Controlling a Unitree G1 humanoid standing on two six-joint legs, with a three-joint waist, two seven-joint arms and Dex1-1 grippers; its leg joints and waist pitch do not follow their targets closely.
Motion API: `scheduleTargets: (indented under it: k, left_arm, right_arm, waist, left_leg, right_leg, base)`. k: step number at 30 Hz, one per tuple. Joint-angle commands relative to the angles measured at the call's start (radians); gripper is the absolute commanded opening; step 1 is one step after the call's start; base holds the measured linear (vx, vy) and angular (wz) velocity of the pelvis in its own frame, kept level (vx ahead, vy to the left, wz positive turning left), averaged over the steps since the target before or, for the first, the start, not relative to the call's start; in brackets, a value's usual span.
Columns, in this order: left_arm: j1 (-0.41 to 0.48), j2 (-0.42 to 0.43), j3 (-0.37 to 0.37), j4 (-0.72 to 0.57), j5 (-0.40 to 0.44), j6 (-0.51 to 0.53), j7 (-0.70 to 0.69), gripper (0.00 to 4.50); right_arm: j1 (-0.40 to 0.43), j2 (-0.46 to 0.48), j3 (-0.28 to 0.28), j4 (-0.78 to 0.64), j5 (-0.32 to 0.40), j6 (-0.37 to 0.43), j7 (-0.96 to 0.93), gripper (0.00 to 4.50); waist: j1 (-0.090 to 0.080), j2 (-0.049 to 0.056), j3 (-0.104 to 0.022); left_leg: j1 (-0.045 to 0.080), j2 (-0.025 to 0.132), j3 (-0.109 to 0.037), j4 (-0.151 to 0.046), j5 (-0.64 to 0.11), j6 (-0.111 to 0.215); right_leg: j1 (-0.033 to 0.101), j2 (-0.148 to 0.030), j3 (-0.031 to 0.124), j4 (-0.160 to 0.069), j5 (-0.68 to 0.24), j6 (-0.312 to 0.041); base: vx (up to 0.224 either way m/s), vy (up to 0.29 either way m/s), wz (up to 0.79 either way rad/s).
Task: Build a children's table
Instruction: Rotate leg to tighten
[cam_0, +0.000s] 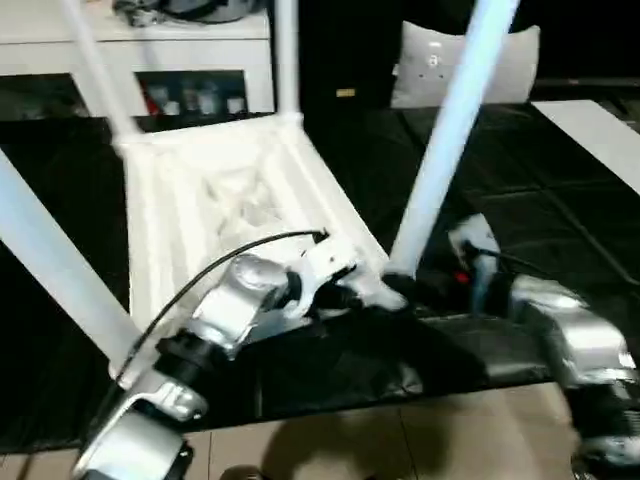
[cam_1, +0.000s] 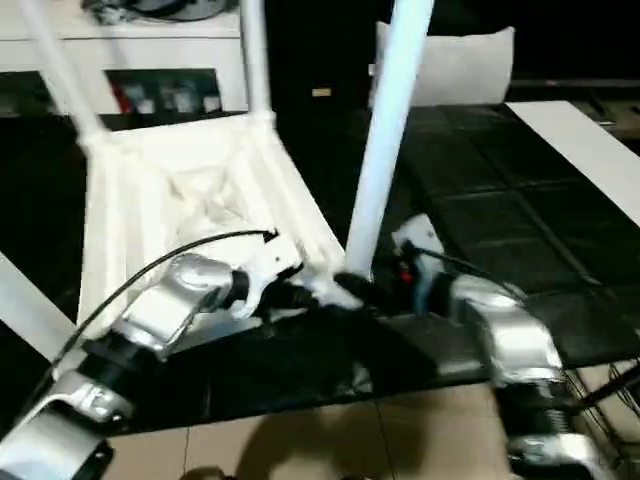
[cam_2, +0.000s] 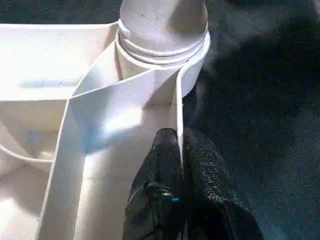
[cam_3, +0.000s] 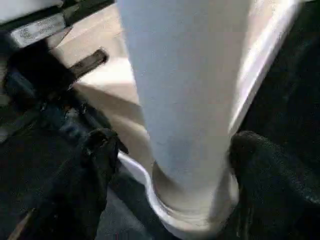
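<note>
1. Four legs are standing up from the corner sockets of the inverted tabletop (cam_0: 230, 200), which is lying ribbed side up on the black work table (cam_0: 520, 220).
2. Near-right leg (cam_0: 445, 140) is sitting in its round socket (cam_2: 165, 55), leaning slightly.
3. Left gripper (cam_2: 181, 165) is pinching the tabletop's thin rim wall beside that socket, fingers closed on it.
4. Right gripper (cam_3: 170, 165) is straddling the leg's base, fingers (cam_3: 260, 170) spread, not visibly touching it.
5. That corner is lying close to the work table's front edge; open black surface is extending to the right.
</note>
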Motion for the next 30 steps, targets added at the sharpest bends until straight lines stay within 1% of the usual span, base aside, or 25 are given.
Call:
scheduleTargets:
  k: [1,2,3,4,5,7,8,10,11,13,14,17,18,19,20,21,24,27,28,30]
  left_arm:
    - [-0.014,0.005,-0.031,-0.042,-0.027,-0.048,-0.074,0.00]
    - [-0.012,0.035,-0.052,-0.046,-0.029,-0.085,-0.139,0.00]
    - [-0.012,0.051,-0.063,-0.046,-0.028,-0.109,-0.171,0.00]
    - [-0.012,0.051,-0.063,-0.046,-0.028,-0.109,-0.171,0.00]
    - [-0.013,0.083,-0.084,-0.048,-0.029,-0.165,-0.246,0.00]
    - [-0.013,0.094,-0.091,-0.051,-0.034,-0.175,-0.272,0.00]
    - [-0.016,0.112,-0.104,-0.059,-0.038,-0.193,-0.313,0.00]
    - [-0.018,0.118,-0.110,-0.059,-0.038,-0.199,-0.326,0.00]
    - [-0.023,0.128,-0.122,-0.055,-0.035,-0.218,-0.350,0.00]
    - [-0.026,0.133,-0.129,-0.053,-0.033,-0.229,-0.361,0.00]
    - [-0.031,0.138,-0.142,-0.049,-0.026,-0.248,-0.376,0.00]
    - [-0.034,0.139,-0.149,-0.045,-0.019,-0.265,-0.383,0.00]
    - [-0.035,0.138,-0.149,-0.045,-0.019,-0.266,-0.384,0.00]
    - [-0.036,0.130,-0.149,-0.047,-0.019,-0.265,-0.383,0.00]
    - [-0.038,0.128,-0.150,-0.046,-0.020,-0.265,-0.384,0.00]
    - [-0.038,0.127,-0.150,-0.045,-0.020,-0.266,-0.385,0.00]
    - [-0.039,0.129,-0.149,-0.039,-0.018,-0.274,-0.387,0.00]
    - [-0.039,0.136,-0.151,-0.033,-0.020,-0.284,-0.389,0.00]
    - [-0.038,0.140,-0.152,-0.034,-0.021,-0.286,-0.391,0.00]
    - [-0.037,0.143,-0.152,-0.033,-0.020,-0.286,-0.391,0.00]
  right_arm:
    - [0.006,-0.033,0.020,-0.025,-0.004,-0.042,0.064,4.24]
    - [0.013,-0.073,0.036,-0.031,-0.012,-0.071,0.125,4.24]
    - [0.014,-0.087,0.041,-0.034,-0.013,-0.085,0.151,4.24]
    - [0.014,-0.087,0.041,-0.034,-0.013,-0.085,0.151,4.24]
    - [0.015,-0.115,0.054,-0.036,-0.006,-0.117,0.209,4.24]
    - [0.015,-0.125,0.060,-0.038,0.001,-0.119,0.233,4.24]
    - [0.017,-0.142,0.072,-0.046,0.013,-0.119,0.281,4.09]
    - [0.017,-0.146,0.078,-0.049,0.017,-0.118,0.299,4.09]
    - [0.014,-0.153,0.091,-0.048,0.024,-0.123,0.334,4.09]
    - [0.012,-0.156,0.098,-0.045,0.026,-0.127,0.347,3.80]
    - [0.010,-0.154,0.110,-0.043,0.031,-0.131,0.367,3.80]
    - [0.006,-0.148,0.121,-0.038,0.031,-0.139,0.385,3.49]
    - [0.006,-0.147,0.122,-0.037,0.031,-0.140,0.386,3.49]
    - [0.003,-0.137,0.136,-0.033,0.032,-0.137,0.396,3.49]
    - [0.002,-0.136,0.142,-0.033,0.034,-0.132,0.405,3.39]
    - [0.002,-0.134,0.145,-0.032,0.038,-0.127,0.413,3.18]
    - [0.001,-0.132,0.146,-0.030,0.043,-0.118,0.424,3.00]
    - [-0.002,-0.133,0.147,-0.028,0.047,-0.113,0.428,2.88]
    - [-0.002,-0.134,0.147,-0.031,0.050,-0.107,0.432,2.67]
    - [0.001,-0.137,0.147,-0.037,0.057,-0.095,0.439,2.58]
  waist:
    - [-0.002,-0.012,-0.075]
    - [0.003,-0.012,-0.075]
    - [0.005,-0.012,-0.075]
    - [0.006,-0.012,-0.075]
    - [0.008,-0.012,-0.078]
    - [0.009,-0.012,-0.077]
    - [0.015,-0.010,-0.077]
    - [0.020,-0.011,-0.077]
    - [0.023,-0.010,-0.077]
    - [0.026,-0.010,-0.077]
    - [0.027,-0.013,-0.076]
    - [0.027,-0.013,-0.076]
    - [0.028,-0.015,-0.075]
    - [0.027,-0.015,-0.075]
    - [0.025,-0.015,-0.075]
    - [0.024,-0.015,-0.076]
    - [0.023,-0.015,-0.077]
    - [0.022,-0.015,-0.076]
    - [0.021,-0.019,-0.076]
    - [0.022,-0.017,-0.077]
  left_leg:
    - [0.003,0.030,-0.005,-0.062,-0.107,0.078]
    - [0.001,0.029,-0.005,-0.061,-0.110,0.080]
    - [0.002,0.030,-0.006,-0.062,-0.109,0.082]
    - [-0.002,0.030,-0.006,-0.061,-0.105,0.084]
    - [-0.002,0.031,-0.007,-0.061,-0.098,0.087]
    - [-0.002,0.032,-0.006,-0.061,-0.096,0.089]
    - [0.001,0.034,-0.006,-0.061,-0.097,0.090]
    - [0.001,0.036,-0.005,-0.061,-0.096,0.093]
    - [0.001,0.038,-0.005,-0.061,-0.096,0.092]
    - [0.001,0.039,-0.006,-0.062,-0.102,0.087]
    - [0.002,0.039,-0.006,-0.062,-0.109,0.084]
    - [0.001,0.035,-0.005,-0.062,-0.112,0.077]
    - [0.000,0.034,-0.005,-0.062,-0.111,0.075]
    - [-0.001,0.034,-0.005,-0.062,-0.110,0.074]
    - [-0.001,0.033,-0.005,-0.061,-0.111,0.073]
    - [-0.003,0.032,-0.005,-0.061,-0.107,0.073]
    - [-0.002,0.033,-0.005,-0.060,-0.103,0.077]
    - [-0.002,0.032,-0.005,-0.061,-0.107,0.074]
    - [-0.003,0.032,-0.005,-0.060,-0.106,0.074]
    - [-0.002,0.031,-0.005,-0.060,-0.104,0.074]
  right_leg:
    - [0.068,-0.074,0.074,-0.087,-0.380,0.001]
    - [0.069,-0.075,0.073,-0.087,-0.381,0.001]
    - [0.069,-0.075,0.073,-0.086,-0.378,0.002]
    - [0.071,-0.075,0.074,-0.084,-0.372,0.003]
    - [0.070,-0.074,0.074,-0.079,-0.350,-0.005]
    - [0.069,-0.074,0.074,-0.079,-0.346,-0.011]
    - [0.069,-0.074,0.074,-0.078,-0.347,-0.018]
    - [0.068,-0.074,0.075,-0.077,-0.341,-0.023]
    - [0.067,-0.075,0.076,-0.076,-0.339,-0.029]
    - [0.067,-0.076,0.075,-0.075,-0.342,-0.034]
    - [0.067,-0.076,0.075,-0.078,-0.352,-0.032]
    - [0.068,-0.077,0.074,-0.080,-0.374,-0.018]
    - [0.069,-0.077,0.073,-0.081,-0.383,-0.012]
    - [0.069,-0.076,0.073,-0.082,-0.386,-0.009]
    - [0.070,-0.075,0.071,-0.083,-0.393,-0.004]
    - [0.070,-0.075,0.071,-0.083,-0.390,-0.001]
    - [0.069,-0.074,0.072,-0.082,-0.380,-0.001]
    - [0.069,-0.074,0.070,-0.084,-0.390,0.003]
    - [0.069,-0.073,0.070,-0.084,-0.392,0.006]
    - [0.069,-0.073,0.070,-0.084,-0.395,0.009]
  base:
    - [0.000,0.000,0.00]
    - [0.000,0.000,0.00]
    - [0.000,0.000,0.00]
    - [0.000,0.000,0.00]
    - [0.000,0.000,0.00]
    - [0.000,0.000,0.00]
    - [0.000,0.000,0.00]
    - [0.000,0.000,0.00]
    - [0.000,0.000,0.00]
    - [0.000,0.000,0.00]
    - [0.000,0.000,0.00]
    - [0.000,0.000,0.00]
    - [0.000,0.000,0.00]
    - [0.000,0.000,0.00]
    - [0.000,0.000,0.00]
    - [0.000,0.000,0.00]
    - [0.000,0.000,0.00]
    - [0.000,0.000,0.00]
    - [0.000,0.000,0.00]
    - [0.000,0.000,0.00]
